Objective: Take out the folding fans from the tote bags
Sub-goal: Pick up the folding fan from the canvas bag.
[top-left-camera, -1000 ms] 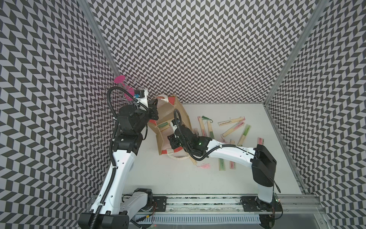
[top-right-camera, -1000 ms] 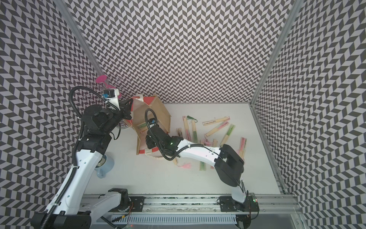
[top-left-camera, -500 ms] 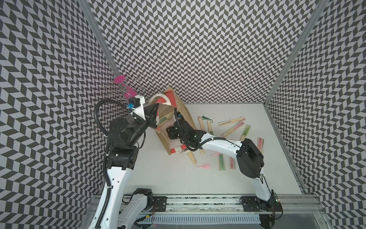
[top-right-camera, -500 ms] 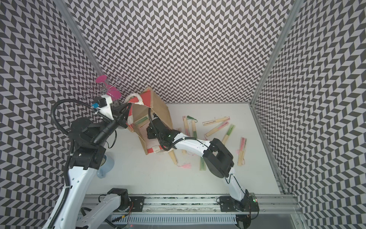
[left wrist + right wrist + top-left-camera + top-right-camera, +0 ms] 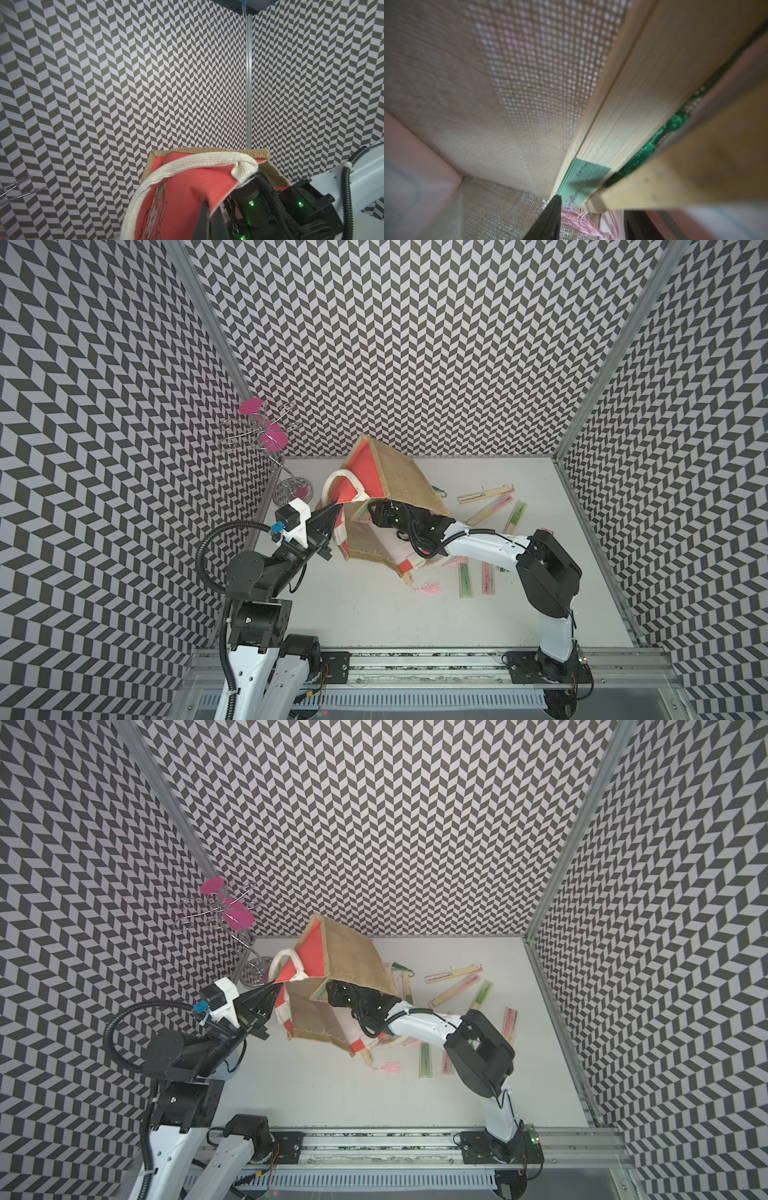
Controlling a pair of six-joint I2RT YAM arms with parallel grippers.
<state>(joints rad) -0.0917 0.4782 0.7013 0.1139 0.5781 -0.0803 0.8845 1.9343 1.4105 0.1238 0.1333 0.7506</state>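
Raised and tipped the bag within the last second, at far left of the table. Clamped tight on its red flap with the left gripper. Pushed the right gripper inside through the mouth, jaws spread wider than a second ago and clasping nothing. Pink tassel between them, green fan just ahead against the lining. Probably means fishing out the last few, to join the fans already scattered to the right. Saw no brand. Print on the flap and ink on the green paper, both unreadable.
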